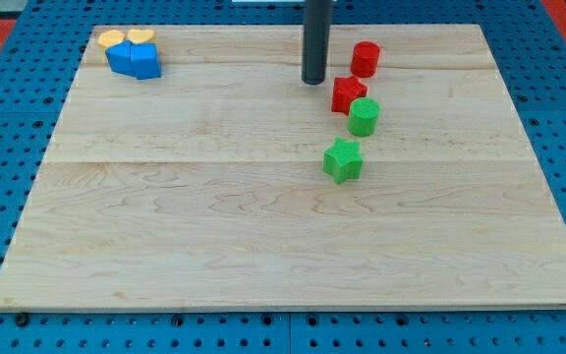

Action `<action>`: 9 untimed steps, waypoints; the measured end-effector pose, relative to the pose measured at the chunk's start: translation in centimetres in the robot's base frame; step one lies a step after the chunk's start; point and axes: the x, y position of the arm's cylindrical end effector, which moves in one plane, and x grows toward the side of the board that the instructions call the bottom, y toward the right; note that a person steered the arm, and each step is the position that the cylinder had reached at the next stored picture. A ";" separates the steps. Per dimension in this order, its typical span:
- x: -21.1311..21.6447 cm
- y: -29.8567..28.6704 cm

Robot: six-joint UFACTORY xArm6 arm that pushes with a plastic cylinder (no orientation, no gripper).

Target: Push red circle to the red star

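Note:
The red circle (365,59) stands near the view's top, right of centre. The red star (348,94) lies just below and slightly left of it, with a small gap between them. My tip (313,82) rests on the board left of both, level with the gap, and touches neither. The rod rises straight up out of the view's top.
A green circle (364,116) touches the red star's lower right. A green star (343,160) lies below that. At the top left, a yellow hexagon (113,39), a yellow heart (141,37) and two blue blocks (134,60) sit clustered. The wooden board (263,236) ends at blue pegboard.

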 end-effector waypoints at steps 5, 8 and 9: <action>-5.3 1.8; -5.9 12.0; -2.7 7.3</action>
